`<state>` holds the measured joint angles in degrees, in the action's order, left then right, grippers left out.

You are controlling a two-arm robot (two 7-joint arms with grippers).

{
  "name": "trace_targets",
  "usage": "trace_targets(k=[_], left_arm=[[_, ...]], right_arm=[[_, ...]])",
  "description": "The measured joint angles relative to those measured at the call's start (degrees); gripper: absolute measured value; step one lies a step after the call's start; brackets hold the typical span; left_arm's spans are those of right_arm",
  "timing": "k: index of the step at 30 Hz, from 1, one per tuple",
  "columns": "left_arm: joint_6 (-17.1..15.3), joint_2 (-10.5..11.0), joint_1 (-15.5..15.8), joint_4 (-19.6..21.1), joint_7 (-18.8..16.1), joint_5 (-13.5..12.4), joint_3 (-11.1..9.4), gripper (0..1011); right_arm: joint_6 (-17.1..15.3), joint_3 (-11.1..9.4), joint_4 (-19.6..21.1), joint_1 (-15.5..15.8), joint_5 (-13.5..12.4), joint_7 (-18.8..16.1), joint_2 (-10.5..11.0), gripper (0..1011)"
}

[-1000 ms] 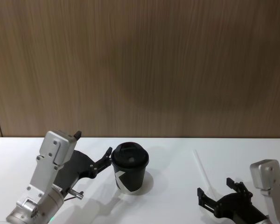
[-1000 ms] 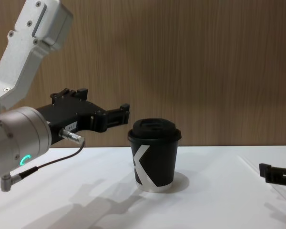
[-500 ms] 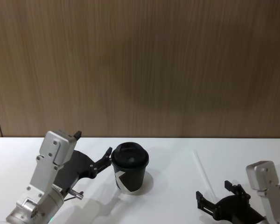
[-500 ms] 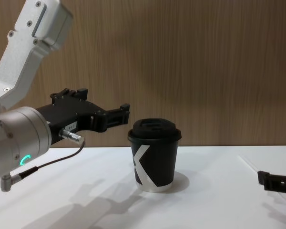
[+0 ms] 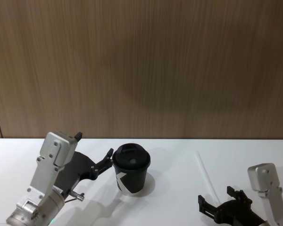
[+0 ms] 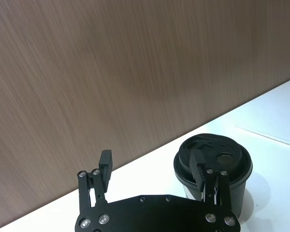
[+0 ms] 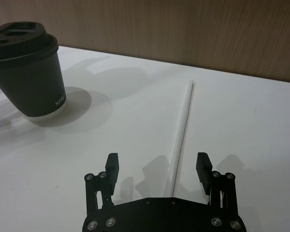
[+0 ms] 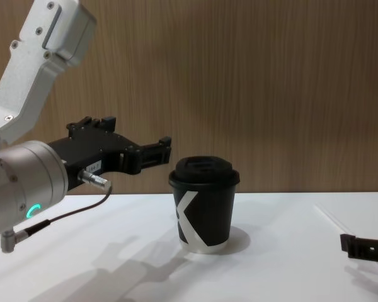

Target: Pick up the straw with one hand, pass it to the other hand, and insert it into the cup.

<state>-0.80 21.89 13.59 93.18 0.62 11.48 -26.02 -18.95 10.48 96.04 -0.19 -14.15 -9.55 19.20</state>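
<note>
The black lidded cup [image 5: 131, 172] with its white mark stands upright on the white table [image 5: 170, 188]. To its right the thin white straw [image 5: 203, 172] lies flat, running away from me. My right gripper [image 5: 217, 197] hovers low over the straw's near end and is open. In the right wrist view the straw [image 7: 182, 130] runs between its spread fingers [image 7: 112, 166]. My left gripper [image 5: 94, 148], with its silver wrist and green ring, is raised just left of the cup's lid, open and holding nothing. Its far finger [image 6: 198, 166] overlaps the cup [image 6: 227, 166] in the left wrist view.
A brown wood-grain wall [image 5: 141, 70] closes off the back of the table. A grey cable with a metal plug [image 8: 94, 180] hangs from the left wrist. White table surface stretches between the cup and the straw and in front of both.
My right gripper has drawn back toward me along the straw's near end and sits slightly lower. The left arm, the cup and the straw have not moved.
</note>
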Motion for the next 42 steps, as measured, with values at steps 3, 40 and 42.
trace_targets(k=[3, 40, 42], left_arm=[[0.0, 0.0, 0.0, 0.0, 0.0, 0.0, 0.0, 1003], [0.0, 0.0, 0.0, 0.0, 0.0, 0.0, 0.0, 1003], [0.0, 0.0, 0.0, 0.0, 0.0, 0.0, 0.0, 1003]], right_arm=[[-0.5, -0.1, -0.2, -0.1, 0.0, 0.1, -0.4, 1001], [-6.3, -1.1, -1.8, -2.1, -0.2, 0.2, -3.7, 1001], [-6.7, -1.2, -1.8, -2.2, -0.3, 0.1, -3.9, 1001]])
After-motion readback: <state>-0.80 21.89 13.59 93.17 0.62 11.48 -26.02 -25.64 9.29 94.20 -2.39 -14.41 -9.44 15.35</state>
